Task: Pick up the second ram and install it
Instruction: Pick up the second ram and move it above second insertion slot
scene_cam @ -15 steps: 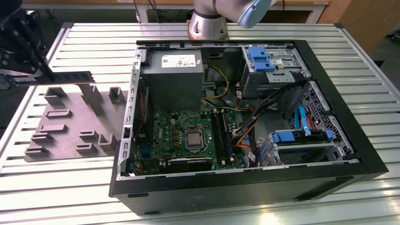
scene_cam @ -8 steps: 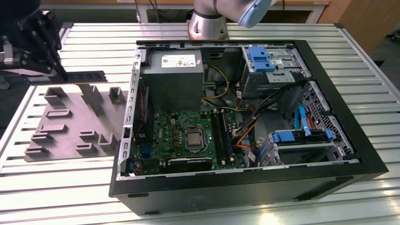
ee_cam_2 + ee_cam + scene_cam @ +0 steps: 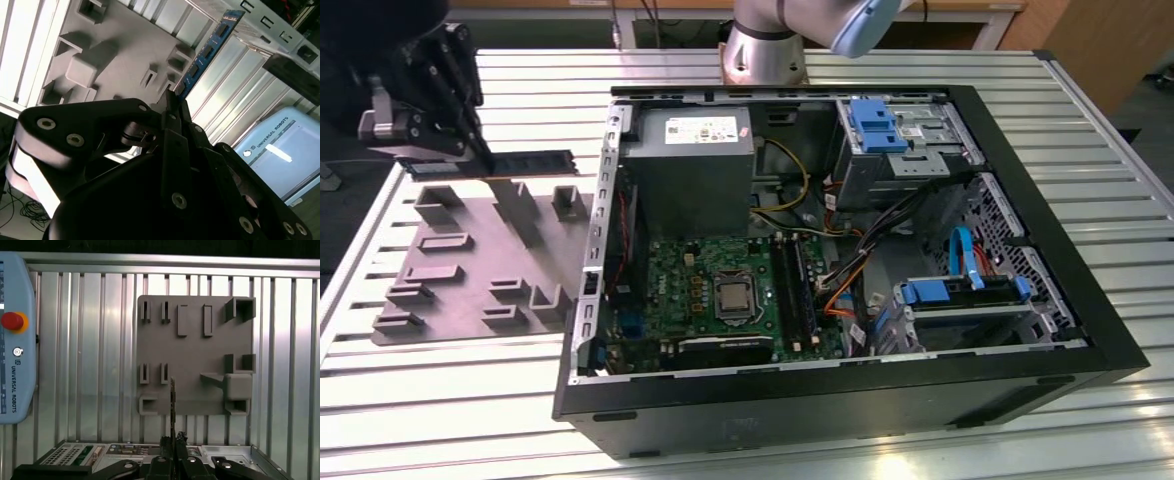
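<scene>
In the exterior view my gripper (image 3: pixel 483 163) hangs at the far left, above the grey holder plate (image 3: pixel 467 270), and is shut on the middle part of the second ram (image 3: pixel 534 162). The stick lies level and points toward the computer case, clear of the plate's slots. The second wrist view shows the ram (image 3: pixel 207 50) as a blue-green board with black chips, running out from between my fingertips (image 3: pixel 172 102). It appears edge-on as a thin line (image 3: pixel 172 400) in the first wrist view, over the holder plate (image 3: pixel 195 345), rising from the gripper (image 3: pixel 172 442).
The open black computer case (image 3: pixel 1067 300) lies on the slatted metal table. Inside it are the green motherboard (image 3: pixel 720 290) with long black sockets (image 3: pixel 790 285), a power supply (image 3: pixel 694 150) and blue drive bays (image 3: pixel 881 125). A teach pendant (image 3: pixel 15 340) rests beside the plate. The arm's base (image 3: pixel 767 45) stands behind the case.
</scene>
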Robot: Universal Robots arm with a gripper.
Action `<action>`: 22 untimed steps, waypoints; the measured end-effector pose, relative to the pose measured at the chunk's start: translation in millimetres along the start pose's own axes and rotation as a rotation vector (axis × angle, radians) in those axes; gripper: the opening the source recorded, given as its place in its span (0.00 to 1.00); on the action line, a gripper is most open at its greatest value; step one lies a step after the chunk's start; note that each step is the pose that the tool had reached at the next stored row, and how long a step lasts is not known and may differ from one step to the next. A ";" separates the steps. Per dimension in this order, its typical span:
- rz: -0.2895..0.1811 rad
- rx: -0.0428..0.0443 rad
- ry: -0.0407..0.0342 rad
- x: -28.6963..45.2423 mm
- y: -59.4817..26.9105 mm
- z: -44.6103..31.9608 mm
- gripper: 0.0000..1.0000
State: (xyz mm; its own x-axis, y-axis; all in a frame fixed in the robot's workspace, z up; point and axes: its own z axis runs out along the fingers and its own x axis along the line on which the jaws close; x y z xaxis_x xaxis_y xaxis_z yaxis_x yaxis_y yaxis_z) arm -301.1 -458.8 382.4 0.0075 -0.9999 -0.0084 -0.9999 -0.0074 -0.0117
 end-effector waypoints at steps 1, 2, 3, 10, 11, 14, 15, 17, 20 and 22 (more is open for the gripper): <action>0.000 -0.0001 0.0001 0.0 -2.4 0.0 0.14; 0.000 0.0000 0.0000 0.0 -4.6 0.0 0.14; 0.000 0.0000 0.0001 0.1 -6.9 0.1 0.14; 0.000 0.0000 0.0000 0.2 -23.6 0.3 0.14; 0.000 -0.0001 0.0001 0.2 -25.7 0.3 0.14; 0.000 0.0000 0.0000 0.2 -32.7 0.4 0.14; 0.000 0.0001 -0.0001 0.3 -35.1 0.5 0.14; 0.000 0.0000 0.0000 0.3 -39.9 0.5 0.14; 0.000 -0.0001 0.0001 0.4 -47.2 0.5 0.14; 0.000 0.0000 0.0001 0.4 -52.1 0.6 0.14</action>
State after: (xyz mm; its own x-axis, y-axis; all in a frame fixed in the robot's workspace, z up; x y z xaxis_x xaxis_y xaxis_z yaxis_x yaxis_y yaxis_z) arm -248.9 -458.8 382.4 0.0075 -0.9999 -0.0083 -0.9999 -0.0074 -0.0117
